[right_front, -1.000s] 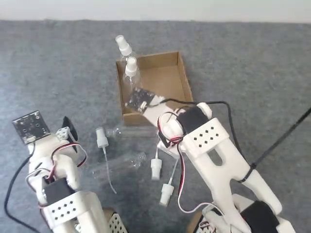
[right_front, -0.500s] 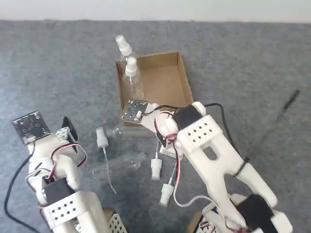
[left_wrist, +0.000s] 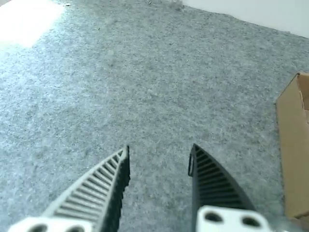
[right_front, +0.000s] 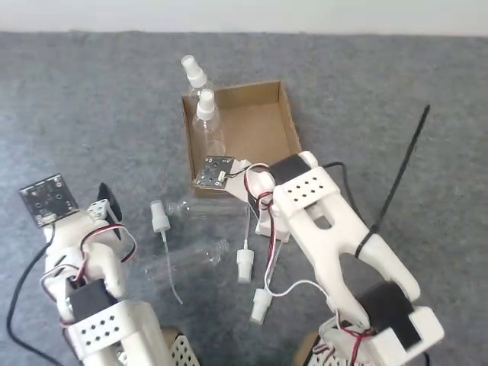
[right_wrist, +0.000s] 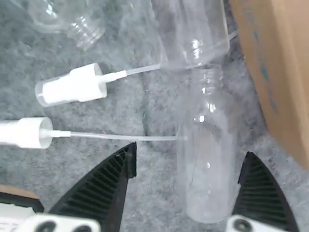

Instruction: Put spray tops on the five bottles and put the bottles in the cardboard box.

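My right gripper (right_wrist: 189,151) is open just above the carpet, with a clear uncapped bottle (right_wrist: 205,159) lying between its fingers and the cardboard box (right_wrist: 275,63) close beside it. In the high view the right arm (right_front: 313,206) covers that bottle. A second bare bottle (right_front: 202,207) lies along the box's (right_front: 259,126) front wall, and a third (right_front: 187,259) lies nearer me. Three loose spray tops (right_front: 158,217) (right_front: 244,263) (right_front: 261,305) lie around them. One topped bottle (right_front: 207,122) stands inside the box, another (right_front: 193,72) at its far corner. My left gripper (left_wrist: 159,147) is open over bare carpet.
Grey carpet (right_front: 396,91) covers the whole table, with free room to the right of the box and at the far left. The left arm (right_front: 84,259) sits at the near left. A black cable (right_front: 400,175) rises from the right arm.
The right arm has come down over the loose bottles in front of the box. The left arm has stayed still.
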